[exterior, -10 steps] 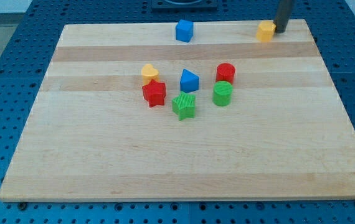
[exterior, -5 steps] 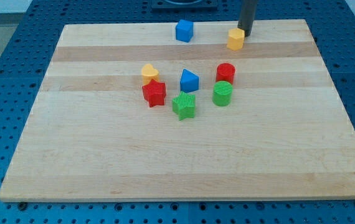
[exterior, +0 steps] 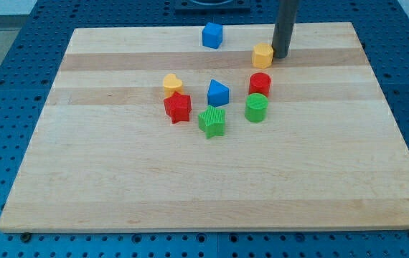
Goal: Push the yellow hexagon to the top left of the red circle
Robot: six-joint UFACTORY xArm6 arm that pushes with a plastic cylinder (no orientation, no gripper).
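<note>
The yellow hexagon (exterior: 262, 54) lies near the view's top, just above the red circle (exterior: 260, 84) and apart from it. My tip (exterior: 281, 56) stands right against the hexagon's right side. The rod rises dark and straight out of the view's top. The red circle sits directly above the green circle (exterior: 256, 107), touching it.
A blue cube (exterior: 212, 34) lies at the view's top, left of the hexagon. A blue triangle (exterior: 218, 92), a yellow block (exterior: 172, 84), a red star (exterior: 178, 107) and a green star (exterior: 212, 121) cluster left of the circles. The wooden board (exterior: 118, 186) ends close above the hexagon.
My tip has moved left and down the view, pushing the yellow hexagon from the board's top right corner to just above the red circle. The other blocks have not moved.
</note>
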